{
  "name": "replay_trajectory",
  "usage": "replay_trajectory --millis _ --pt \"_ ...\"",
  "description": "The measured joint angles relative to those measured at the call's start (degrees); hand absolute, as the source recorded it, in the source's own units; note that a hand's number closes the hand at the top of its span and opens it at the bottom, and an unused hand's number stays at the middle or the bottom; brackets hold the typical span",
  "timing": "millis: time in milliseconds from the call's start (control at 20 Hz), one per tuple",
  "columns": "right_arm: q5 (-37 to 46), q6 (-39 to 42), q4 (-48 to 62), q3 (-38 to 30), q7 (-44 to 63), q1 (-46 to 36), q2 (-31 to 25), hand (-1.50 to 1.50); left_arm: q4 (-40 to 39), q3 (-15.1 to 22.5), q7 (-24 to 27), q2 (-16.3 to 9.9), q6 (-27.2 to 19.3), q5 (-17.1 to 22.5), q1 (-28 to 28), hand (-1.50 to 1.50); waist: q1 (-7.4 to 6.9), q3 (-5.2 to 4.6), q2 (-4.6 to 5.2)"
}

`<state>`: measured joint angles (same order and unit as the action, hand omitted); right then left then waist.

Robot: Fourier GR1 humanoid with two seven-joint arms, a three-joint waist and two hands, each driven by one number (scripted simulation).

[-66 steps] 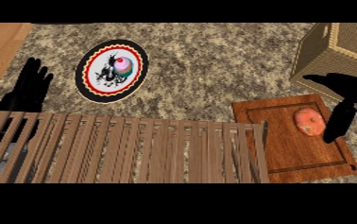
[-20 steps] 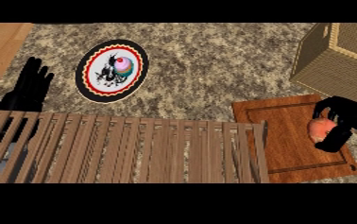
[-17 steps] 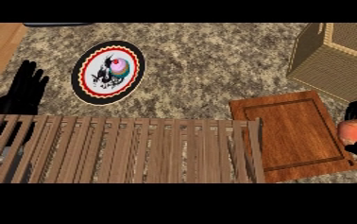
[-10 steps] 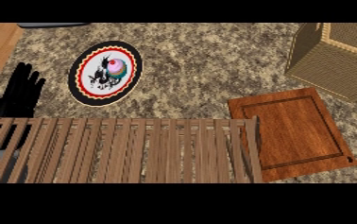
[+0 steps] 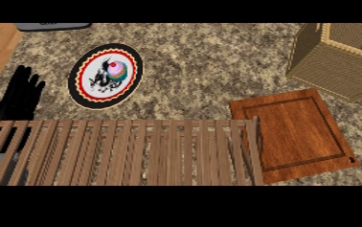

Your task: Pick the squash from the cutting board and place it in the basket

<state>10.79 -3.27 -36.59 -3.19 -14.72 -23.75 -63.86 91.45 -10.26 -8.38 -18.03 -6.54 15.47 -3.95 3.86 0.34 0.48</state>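
Observation:
The wooden cutting board (image 5: 293, 132) lies at the right of the counter with nothing on it. A woven basket (image 5: 329, 58) stands at the far right, partly cut off by the view's edge. No squash shows anywhere in the head view. My left hand (image 5: 21, 96) rests open at the left edge, fingers up. My right hand is out of the view.
A round plate (image 5: 106, 75) with a black rim and a painted centre lies at the back left. A slatted wooden rack (image 5: 127, 152) spans the front. A grey object (image 5: 53, 26) sits at the back left edge.
My right hand closed on the squash, lifted it off the cutting board and left the view to the right. The view has shifted, so the board and basket sit further left.

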Motion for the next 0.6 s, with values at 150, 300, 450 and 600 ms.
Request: replay_trajectory --millis 150,300,450,600 --pt "-4.9 1.9 0.9 -4.8 -4.6 -2.7 -0.5 1.5 -0.1 0.2 -0.1 0.0 0.2 0.3 -0.3 0.0 -0.31 -0.1 -0.01" --pt "-8.0 4.5 1.8 -8.1 -8.4 -5.0 -2.3 1.5 -0.1 0.7 0.3 0.1 0.3 0.1 -0.9 0.0 -1.1 -0.28 0.18" --pt "-10.1 8.7 2.4 -9.9 -10.9 -7.1 -4.2 1.5 -0.3 1.2 0.4 0.2 0.4 -0.4 -1.6 0.0 -1.88 -0.44 0.33" --pt "-11.7 13.1 3.0 -10.9 -11.7 -9.5 -5.9 1.5 -0.7 1.9 0.4 0.3 0.6 -0.6 -2.7 0.0 -2.82 -0.59 0.47"
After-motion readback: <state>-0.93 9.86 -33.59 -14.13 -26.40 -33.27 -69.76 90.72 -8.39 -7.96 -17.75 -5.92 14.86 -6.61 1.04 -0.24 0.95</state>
